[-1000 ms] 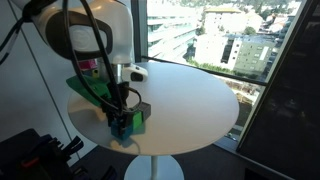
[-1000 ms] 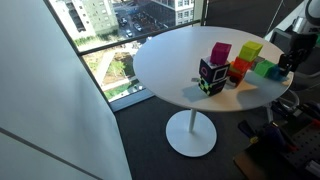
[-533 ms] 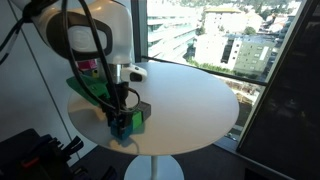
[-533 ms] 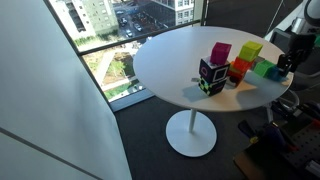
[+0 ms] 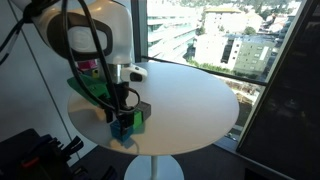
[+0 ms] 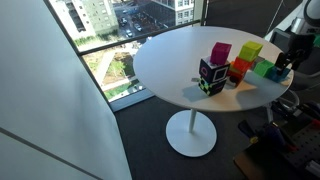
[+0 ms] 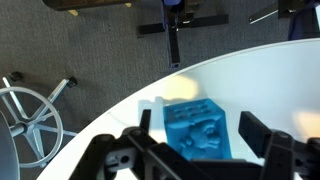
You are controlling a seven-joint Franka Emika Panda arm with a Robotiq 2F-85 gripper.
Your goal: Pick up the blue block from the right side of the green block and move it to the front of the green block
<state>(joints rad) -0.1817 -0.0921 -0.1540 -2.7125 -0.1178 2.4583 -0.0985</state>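
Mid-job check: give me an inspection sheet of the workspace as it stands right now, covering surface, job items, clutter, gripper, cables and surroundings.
Surface: round white table; the blocks cluster near one edge.
Job's things: blue block lies near the table edge, between the gripper fingers; green block sits beside the gripper in an exterior view.
Clutter: magenta block, yellow-green block, orange block, dark patterned box.
Gripper: gripper open, straddling the blue block, with gaps visible on both sides.
Cables: black cables loop along the arm.
Surroundings: tall windows over city buildings; carpet and a chair base below the table.
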